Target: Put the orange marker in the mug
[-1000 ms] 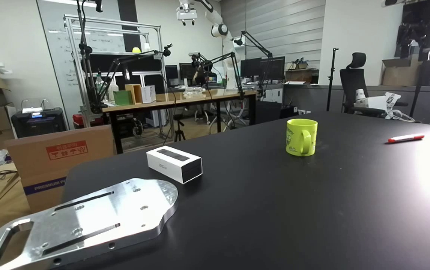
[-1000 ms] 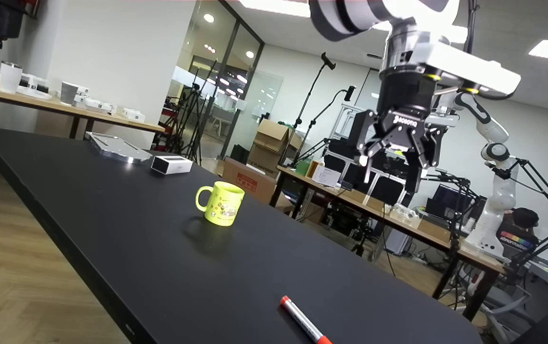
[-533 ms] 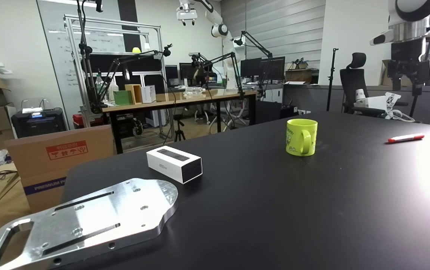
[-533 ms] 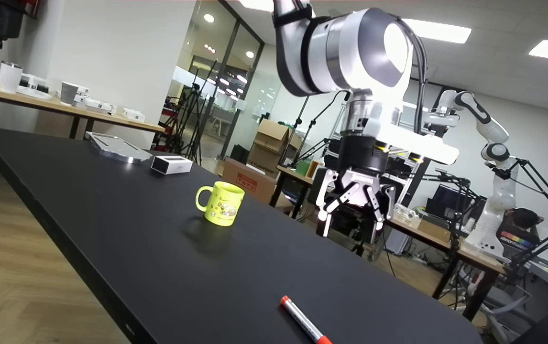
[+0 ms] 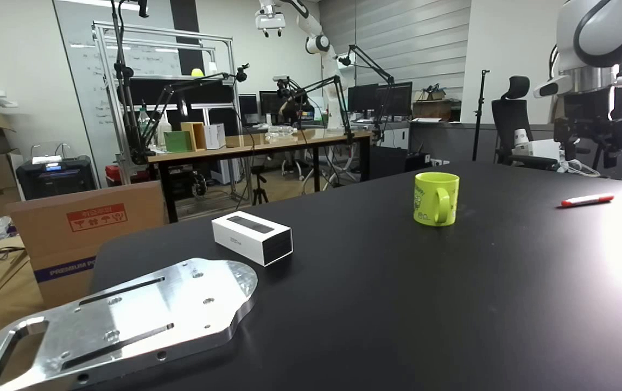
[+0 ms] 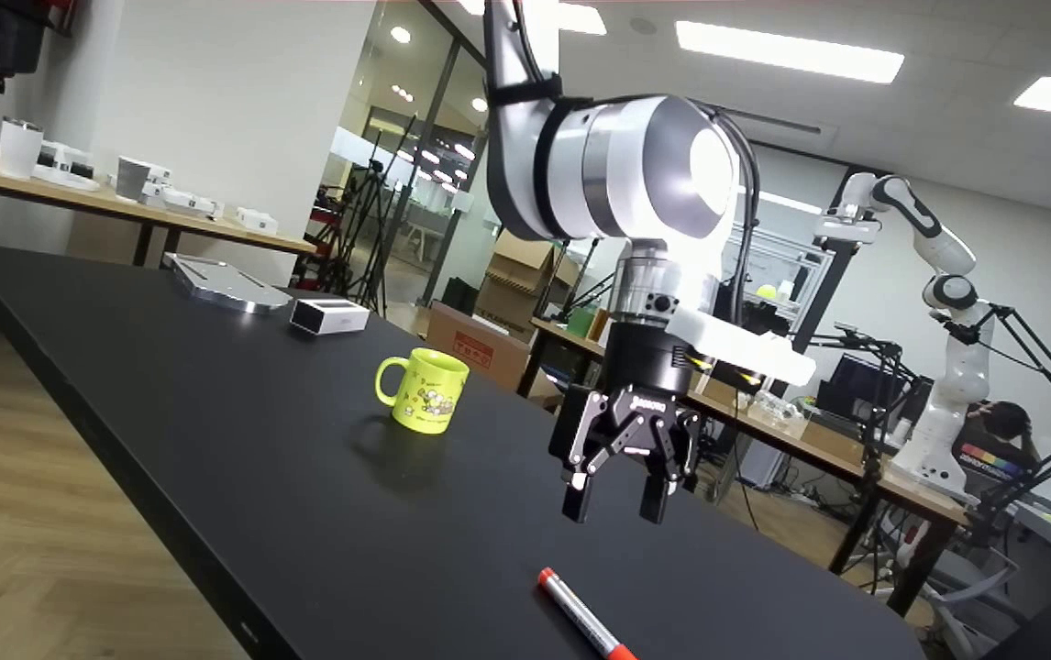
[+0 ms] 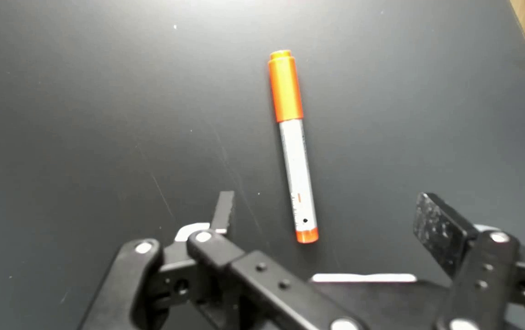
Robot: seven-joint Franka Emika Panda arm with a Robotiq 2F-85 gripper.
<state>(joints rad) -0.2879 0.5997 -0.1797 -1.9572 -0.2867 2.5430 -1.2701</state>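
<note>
The orange marker (image 7: 297, 169), white-bodied with an orange cap and end, lies on the black table. It also shows in both exterior views (image 5: 586, 201) (image 6: 580, 616), cut by the bottom edge in the latter. The yellow-green mug (image 6: 431, 392) stands upright on the table, its handle at the side; it shows only in the exterior views (image 5: 435, 200). My gripper (image 6: 614, 513) is open and empty, above the table and a little beyond the marker. In the wrist view my gripper (image 7: 325, 195) has its fingers wide apart, with the marker's near end between them in the picture, not touched.
A white box with a dark end (image 5: 252, 237) and a silver metal plate (image 5: 153, 309) lie on the table (image 5: 387, 304) past the mug from the marker. The table's edge shows at the wrist view's upper right. A cardboard box (image 5: 94, 228) stands beyond the table.
My arm has come down toward the table and, in an exterior view, moved left toward the marker. The gripper stays open. The marker and mug have not moved.
</note>
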